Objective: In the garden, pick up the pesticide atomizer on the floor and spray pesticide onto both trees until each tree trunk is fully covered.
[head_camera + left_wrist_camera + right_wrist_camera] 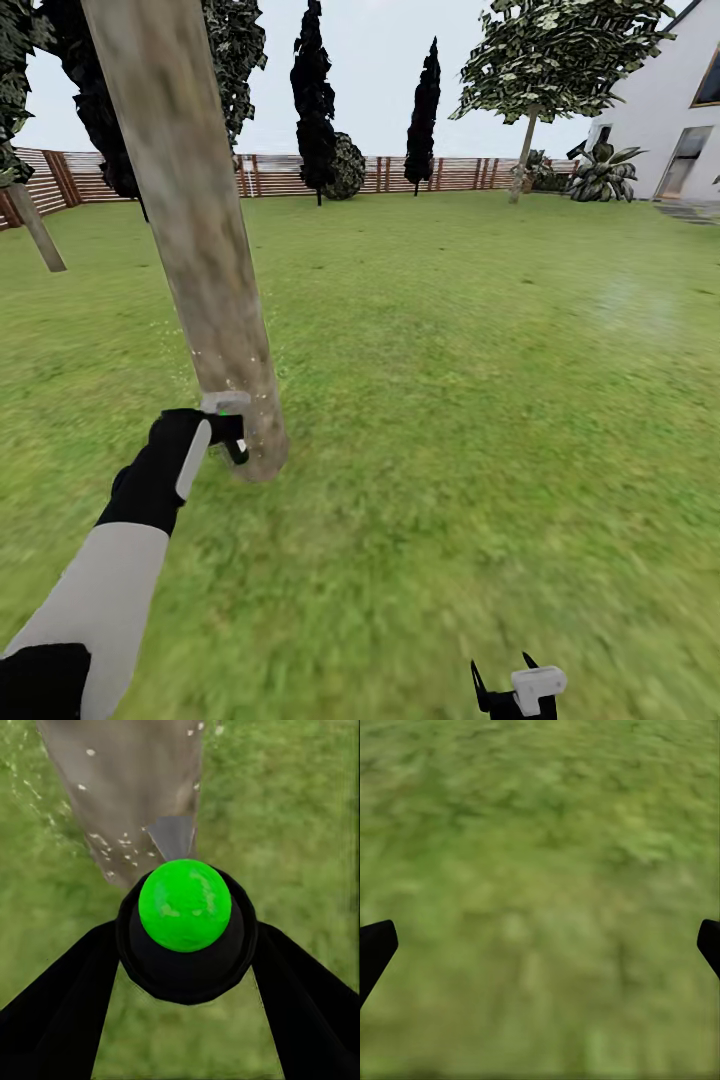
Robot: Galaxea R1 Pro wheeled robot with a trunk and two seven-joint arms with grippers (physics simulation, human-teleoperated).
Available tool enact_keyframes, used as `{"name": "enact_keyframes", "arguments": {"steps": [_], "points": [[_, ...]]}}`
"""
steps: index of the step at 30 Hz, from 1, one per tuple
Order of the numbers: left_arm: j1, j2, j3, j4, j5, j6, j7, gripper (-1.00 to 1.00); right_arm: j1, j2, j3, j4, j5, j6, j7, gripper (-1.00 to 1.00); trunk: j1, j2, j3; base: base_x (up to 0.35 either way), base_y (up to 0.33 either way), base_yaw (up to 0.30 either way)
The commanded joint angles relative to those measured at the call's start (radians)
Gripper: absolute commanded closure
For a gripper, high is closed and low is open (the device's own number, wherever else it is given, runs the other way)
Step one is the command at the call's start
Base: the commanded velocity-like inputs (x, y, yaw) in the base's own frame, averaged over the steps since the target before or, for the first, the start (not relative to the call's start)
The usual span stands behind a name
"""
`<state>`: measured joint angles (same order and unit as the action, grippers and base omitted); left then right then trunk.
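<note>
Green-capped and black-bodied, the pesticide atomizer (184, 926) sits pinched in the left claw (226, 432), its grey nozzle aimed at the base of the near tree trunk (190, 220), where whitish specks of pesticide (112, 849) already dot the bark. To do this step well, I judge the nozzle should stay close to the bark and sweep slowly up the trunk and around it, since the higher bark looks bare. The right claw (512, 690) hangs spread and empty over the grass floor (480, 400). A second tree (560, 45) stands well apart, near the house (670, 110).
</note>
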<state>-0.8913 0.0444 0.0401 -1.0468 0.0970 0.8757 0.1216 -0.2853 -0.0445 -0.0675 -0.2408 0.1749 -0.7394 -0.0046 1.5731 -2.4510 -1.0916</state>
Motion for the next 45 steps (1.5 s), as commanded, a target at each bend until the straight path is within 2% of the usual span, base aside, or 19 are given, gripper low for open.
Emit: {"name": "enact_keyframes", "arguments": {"steps": [1, 4, 7, 9, 11, 14, 18, 20, 22, 24, 26, 27, 29, 32, 34, 37, 45], "points": [[0.000, 0.001, 0.004, -0.028, -0.004, 0.013, 0.000, 1.00, 0.000, 0.000, 0.000, 0.000, 0.000, 0.000, 0.000, -1.00, 0.000, 0.000, 0.000, 0.000, 0.000, 0.000], [0.001, 0.018, 0.011, -0.058, -0.004, 0.020, 0.000, 1.00, 0.000, 0.000, 0.000, 0.000, 0.000, 0.000, 0.000, -1.00, 0.000, 0.000, 0.000, 0.000, 0.000, 0.000], [0.002, 0.061, 0.023, -0.064, 0.003, 0.023, -0.002, 1.00, 0.000, 0.000, 0.000, 0.000, 0.000, 0.000, 0.000, -1.00, 0.000, 0.000, 0.000, 0.000, 0.000, 0.000], [0.002, 0.057, 0.034, -0.099, 0.004, 0.067, -0.002, 1.00, 0.000, 0.000, 0.000, 0.000, 0.000, 0.000, 0.000, -1.00, 0.000, 0.000, 0.000, 0.000, 0.000, 0.000], [0.002, 0.044, 0.033, -0.172, 0.007, 0.111, -0.002, 1.00, 0.000, 0.000, 0.000, 0.000, 0.000, 0.000, 0.000, -1.00, 0.000, 0.000, 0.000, 0.000, 0.000, 0.000], [0.002, 0.005, 0.031, -0.204, 0.000, 0.119, -0.001, 1.00, 0.000, 0.000, 0.000, 0.000, 0.000, 0.001, 0.000, -1.00, 0.000, 0.000, 0.000, 0.000, 0.000, 0.000], [0.001, 0.003, 0.026, -0.208, -0.007, 0.127, 0.000, 1.00, 0.000, 0.000, 0.000, 0.000, 0.000, 0.000, 0.000, -1.00, 0.000, 0.000, 0.000, 0.000, 0.000, 0.000], [0.040, 0.006, 0.026, -0.207, -0.009, 0.126, 0.000, 1.00, 0.000, 0.000, 0.000, 0.000, 0.000, 0.000, 0.000, -1.00, 0.000, 0.000, 0.000, 0.000, 0.000, 0.000], [0.132, 0.011, 0.028, -0.206, -0.025, 0.116, -0.001, 1.00, 0.000, 0.000, 0.000, 0.000, 0.000, 0.000, 0.000, -1.00, 0.000, 0.000, 0.000, 0.000, 0.000, 0.000], [0.190, 0.015, 0.031, -0.205, -0.042, 0.113, 0.000, 1.00, 0.000, 0.000, 0.001, -0.001, 0.000, 0.000, 0.000, -1.00, 0.000, 0.000, 0.000, 0.000, 0.000, 0.000], [0.258, 0.017, 0.043, -0.194, -0.044, 0.108, 0.002, 1.00, 0.000, 0.000, 0.001, -0.001, 0.000, 0.000, 0.000, -1.00, 0.000, 0.000, 0.000, 0.000, 0.000, 0.000], [0.290, 0.016, 0.047, -0.191, -0.043, 0.091, 0.002, 1.00, 0.000, 0.000, 0.000, -0.001, 0.000, -0.001, 0.000, -1.00, 0.000, 0.000, 0.000, 0.000, 0.000, 0.000], [0.340, 0.017, 0.053, -0.180, -0.048, -0.002, 0.005, 1.00, 0.000, 0.000, 0.000, -0.002, 0.000, -0.001, 0.000, -1.00, 0.000, 0.000, 0.000, 0.000, 0.000, 0.000], [0.398, 0.018, 0.093, -0.149, -0.048, -0.075, 0.005, 1.00, 0.000, 0.001, 0.000, -0.002, -0.001, -0.001, -0.001, -1.00, 0.000, 0.000, 0.000, 0.000, 0.000, 0.007], [0.414, 0.012, 0.104, -0.107, -0.048, -0.191, 0.003, 1.00, 0.000, 0.001, 0.000, -0.002, -0.001, -0.002, -0.001, -1.00, 0.000, 0.000, 0.000, 0.022, -0.004, 0.191], [0.417, 0.010, 0.105, -0.092, -0.049, -0.222, 0.000, 1.00, 0.000, 0.001, -0.001, -0.002, -0.002, -0.002, -0.003, -1.00, 0.000, 0.000, 0.000, 0.170, -0.122, 0.252], [0.417, 0.004, 0.102, -0.090, -0.049, -0.227, 0.003, 1.00, 0.000, -0.002, -0.002, -0.001, 0.000, -0.001, -0.002, -1.00, 0.000, 0.000, 0.000, 0.225, -0.198, 0.033]]}}
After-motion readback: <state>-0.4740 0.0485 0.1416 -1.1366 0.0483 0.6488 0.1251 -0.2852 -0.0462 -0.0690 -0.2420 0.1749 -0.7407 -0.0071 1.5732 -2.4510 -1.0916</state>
